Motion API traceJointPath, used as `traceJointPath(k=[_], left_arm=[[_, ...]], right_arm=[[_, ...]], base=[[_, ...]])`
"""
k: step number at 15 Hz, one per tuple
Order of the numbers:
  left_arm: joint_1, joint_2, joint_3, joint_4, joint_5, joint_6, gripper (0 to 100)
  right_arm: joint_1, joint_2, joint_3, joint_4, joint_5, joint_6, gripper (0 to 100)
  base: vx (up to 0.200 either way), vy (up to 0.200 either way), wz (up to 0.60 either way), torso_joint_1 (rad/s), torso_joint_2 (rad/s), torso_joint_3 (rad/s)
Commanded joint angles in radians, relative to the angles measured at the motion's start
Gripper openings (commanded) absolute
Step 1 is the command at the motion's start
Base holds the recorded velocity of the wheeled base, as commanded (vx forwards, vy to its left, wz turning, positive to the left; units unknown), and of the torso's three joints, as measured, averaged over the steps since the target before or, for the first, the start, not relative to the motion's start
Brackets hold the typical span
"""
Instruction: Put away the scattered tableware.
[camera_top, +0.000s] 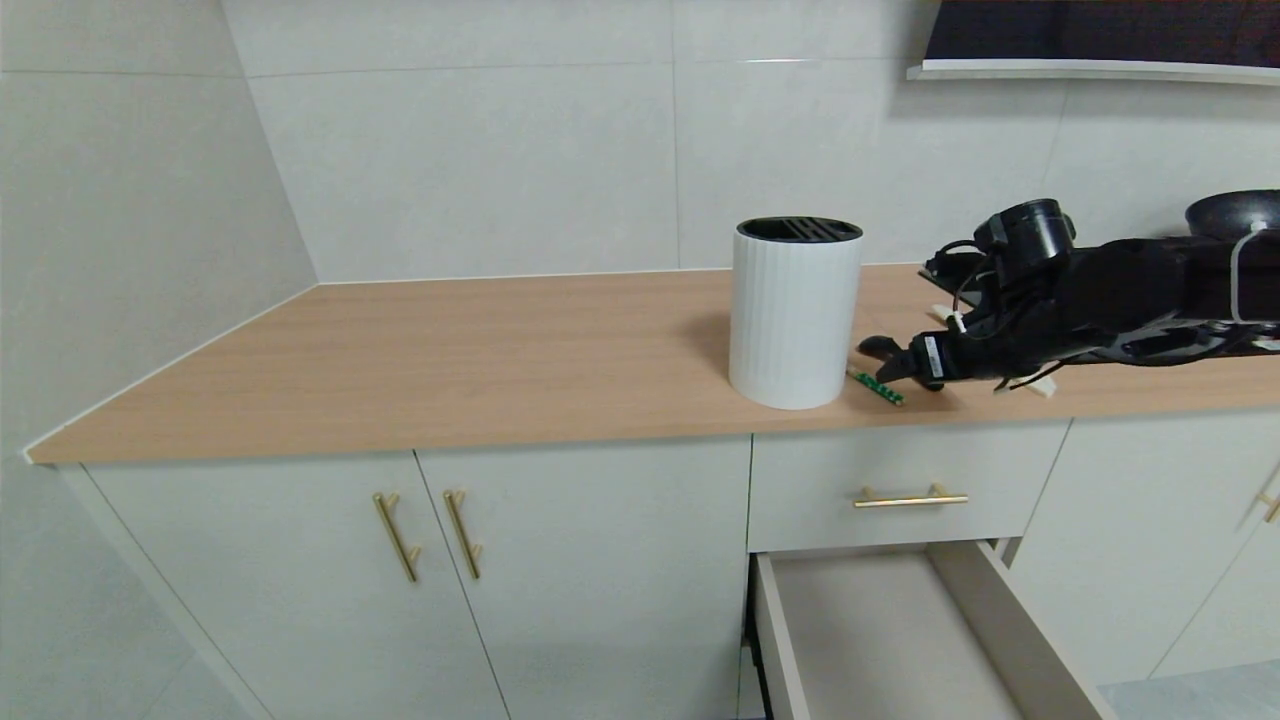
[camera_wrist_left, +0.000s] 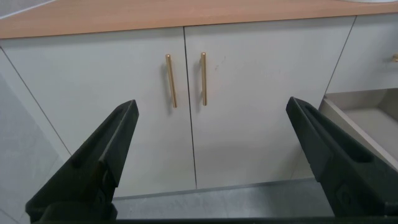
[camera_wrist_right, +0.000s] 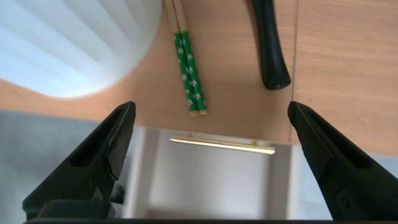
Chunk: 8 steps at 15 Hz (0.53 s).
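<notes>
A pair of chopsticks with green patterned ends (camera_top: 878, 388) (camera_wrist_right: 188, 68) lies on the wooden counter (camera_top: 480, 350) beside the base of a white ribbed utensil holder (camera_top: 795, 312) (camera_wrist_right: 68, 43). A black utensil handle (camera_wrist_right: 268, 43) lies on the counter close to the chopsticks. My right gripper (camera_top: 881, 360) (camera_wrist_right: 208, 168) hovers open just above the chopsticks' green ends, near the counter's front edge, holding nothing. My left gripper (camera_wrist_left: 211, 168) is open and empty, low in front of the cabinet doors (camera_wrist_left: 186, 99).
The lower drawer (camera_top: 900, 630) under the counter stands pulled out; the shut drawer above it has a gold handle (camera_top: 910, 497) (camera_wrist_right: 221, 144). A black pan (camera_top: 1235, 212) sits at the far right of the counter. The counter left of the holder is bare wood.
</notes>
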Motion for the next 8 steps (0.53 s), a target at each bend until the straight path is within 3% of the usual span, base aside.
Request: traceJointPath(k=[1, 8], left_arm=[[0.000, 0.000, 0.000, 0.000, 0.001, -0.001, 100], [0.000, 0.000, 0.000, 0.000, 0.001, -0.001, 100]], right_arm=[[-0.002, 0.028, 0.002, -0.012, 0.003, -0.012, 100], [0.027, 0.026, 0.150, -0.272, 0.011, -0.045, 100]], base=[[0.000, 0.000, 0.00, 0.000, 0.00, 0.000], [0.000, 0.000, 0.00, 0.000, 0.00, 0.000]])
